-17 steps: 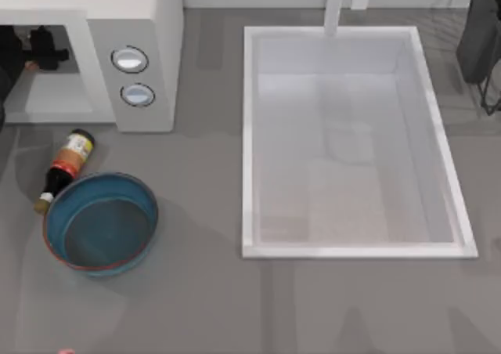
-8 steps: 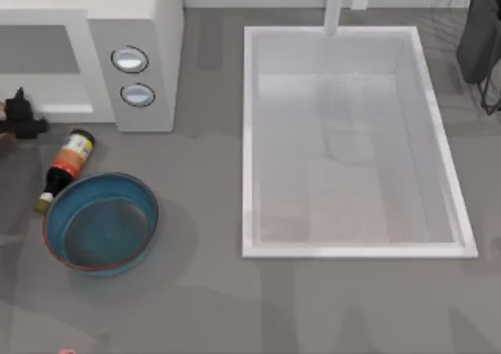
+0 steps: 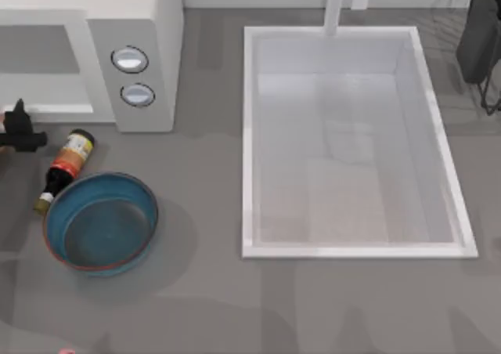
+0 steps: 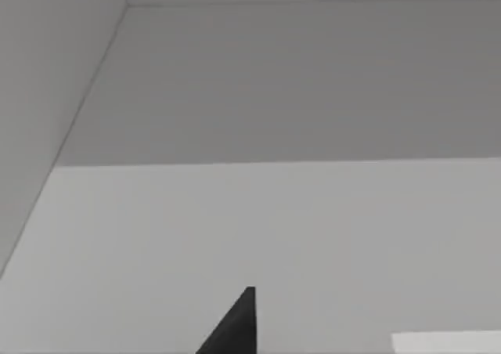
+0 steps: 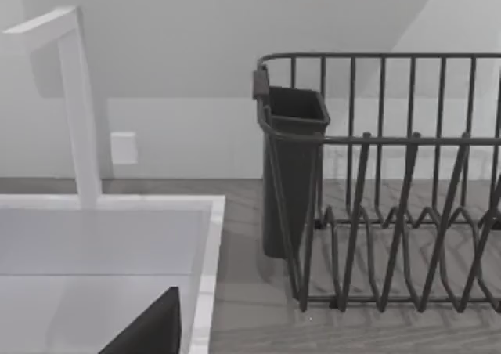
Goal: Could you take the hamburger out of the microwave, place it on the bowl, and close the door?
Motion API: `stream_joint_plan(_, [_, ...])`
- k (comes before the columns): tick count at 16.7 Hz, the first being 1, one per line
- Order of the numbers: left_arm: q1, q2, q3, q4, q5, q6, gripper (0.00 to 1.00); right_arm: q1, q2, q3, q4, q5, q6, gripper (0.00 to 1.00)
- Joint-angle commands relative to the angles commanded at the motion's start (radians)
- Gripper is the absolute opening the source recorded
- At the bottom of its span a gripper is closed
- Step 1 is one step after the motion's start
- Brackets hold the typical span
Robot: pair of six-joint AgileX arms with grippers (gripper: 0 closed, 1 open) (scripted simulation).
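hamburger: can't spot it; nothing bun-like in the cavity part that shows, nothing in the bowl; may be in the left gripper past the frame edge, can't confirm
left gripper (image 3: pixel 19 127): dark tip at the top view's left edge, just out front of the microwave's opening; can't tell if fingers are wide, narrow or holding anything
microwave (image 3: pixel 141 25): right behind the left gripper, cavity open, two knobs on its front panel off to the gripper's right
door: not identifiable, cavity reads as open, so judged not shut
bowl (image 3: pixel 145 205): near the left gripper, toward the front of the surface, nothing in it
bottle (image 3: pixel 66 162): lying between left gripper and bowl, neck end touching the bowl rim
sink (image 3: pixel 249 135): well apart, right of the microwave
right arm: parked far right by the dish rack (image 5: pixel 407 213); finger state can't tell
progress: bowl unfilled, door open; placing and closing both left, extraction likely under way
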Motion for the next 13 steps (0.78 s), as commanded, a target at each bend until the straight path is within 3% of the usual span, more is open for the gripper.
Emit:
stream_joint_plan(4, [0.001, -0.065, 0.005, -0.064, -0.001, 0.0, 0.0, 0.0, 0.0, 0.0, 0.0, 0.0, 0.0, 1.0])
stream_joint_plan(13, [0.001, -0.379, 0.018, -0.398, -0.005, 0.002, 0.0, 0.0, 0.0, 0.0, 0.0, 0.0, 0.0, 1.0])
